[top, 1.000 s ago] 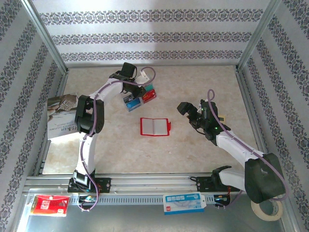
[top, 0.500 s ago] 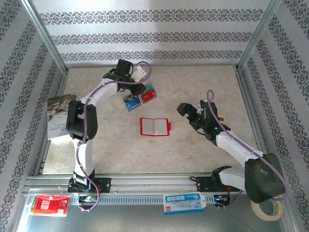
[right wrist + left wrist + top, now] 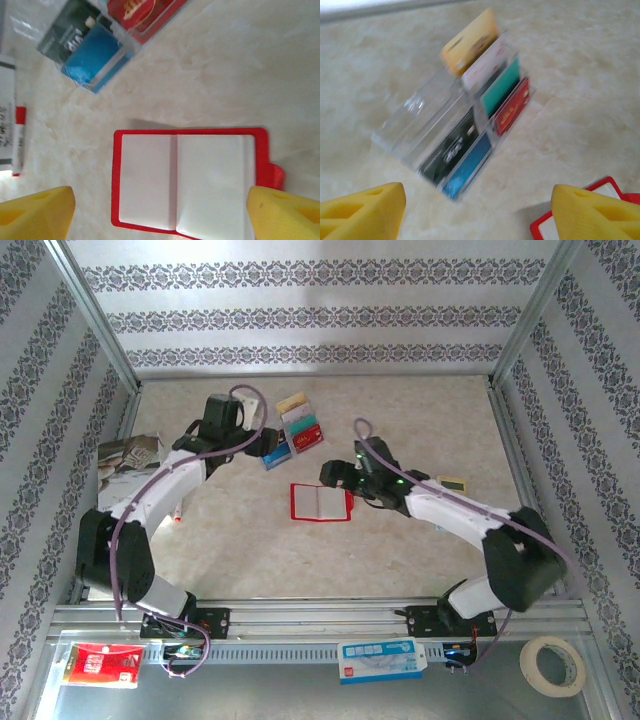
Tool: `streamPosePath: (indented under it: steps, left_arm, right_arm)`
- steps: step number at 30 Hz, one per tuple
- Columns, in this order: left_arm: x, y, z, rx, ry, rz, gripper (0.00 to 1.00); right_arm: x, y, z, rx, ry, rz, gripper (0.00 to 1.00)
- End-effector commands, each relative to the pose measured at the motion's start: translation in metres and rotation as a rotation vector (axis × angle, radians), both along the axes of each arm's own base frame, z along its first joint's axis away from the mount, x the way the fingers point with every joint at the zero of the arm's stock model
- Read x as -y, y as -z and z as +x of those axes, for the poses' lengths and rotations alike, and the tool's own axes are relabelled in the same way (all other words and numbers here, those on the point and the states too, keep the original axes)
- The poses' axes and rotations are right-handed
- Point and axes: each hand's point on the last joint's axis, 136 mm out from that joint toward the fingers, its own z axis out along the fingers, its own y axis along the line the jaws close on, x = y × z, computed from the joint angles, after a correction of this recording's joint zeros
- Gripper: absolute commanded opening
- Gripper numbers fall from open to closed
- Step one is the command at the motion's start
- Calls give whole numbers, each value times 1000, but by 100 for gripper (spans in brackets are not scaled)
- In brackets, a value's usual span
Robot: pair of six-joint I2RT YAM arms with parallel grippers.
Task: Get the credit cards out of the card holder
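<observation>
Lying at the left edge of the table (image 3: 420,420) is a printed magazine (image 3: 125,465), and over it the left arm (image 3: 160,485) reaches to the left gripper (image 3: 268,447). Its yellow fingers (image 3: 365,210) stand wide apart with nothing between them. Just beyond those fingers the credit cards (image 3: 297,427) sit in a clear sleeve (image 3: 420,125) lying on the table — tan, pale, teal and red in one run, a dark one and a blue one beside them. Nearer the arm bases, the card holder (image 3: 320,502) lies spread flat, apart from the sleeve, with a red border around pale pockets and its tab on the right side. The right gripper (image 3: 333,476) hovers at the holder's far right corner. In the right wrist view its fingers (image 3: 285,210) are spread wide on either side of the holder — gripping nothing. Well to the right lies a small pale flat piece (image 3: 452,483), too small to identify.
</observation>
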Motion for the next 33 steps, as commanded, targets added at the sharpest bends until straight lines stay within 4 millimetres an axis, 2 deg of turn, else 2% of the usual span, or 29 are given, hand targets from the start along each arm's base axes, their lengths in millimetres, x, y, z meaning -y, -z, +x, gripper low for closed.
streamPosePath:
  steps: [1, 3, 8, 12, 17, 26, 29, 33]
  left_arm:
    - [-24, 9, -7, -6, -232, -145, 79]
    - [-28, 16, -17, -5, -261, -192, 83]
    - [-43, 38, -32, -27, -327, -242, 87]
    - [-48, 50, -35, -55, -340, -260, 88]
    - [-51, 56, -34, -72, -337, -254, 88]
    - [-56, 67, -31, -99, -345, -284, 88]
    - [-54, 70, -30, -110, -341, -294, 88]
    - [-52, 70, -29, -119, -335, -304, 88]
  right_arm:
    - [-7, 26, -8, -48, -63, -186, 88]
    - [-22, 36, -10, -73, -110, -253, 88]
    - [-44, 57, -13, -125, -199, -401, 85]
    - [-54, 70, -11, -162, -234, -443, 78]
    - [-68, 82, -12, -198, -273, -445, 77]
    - [-67, 106, -17, -249, -303, -535, 75]
    - [-62, 111, -17, -257, -299, -558, 71]
    - [-57, 118, -19, -280, -287, -556, 60]
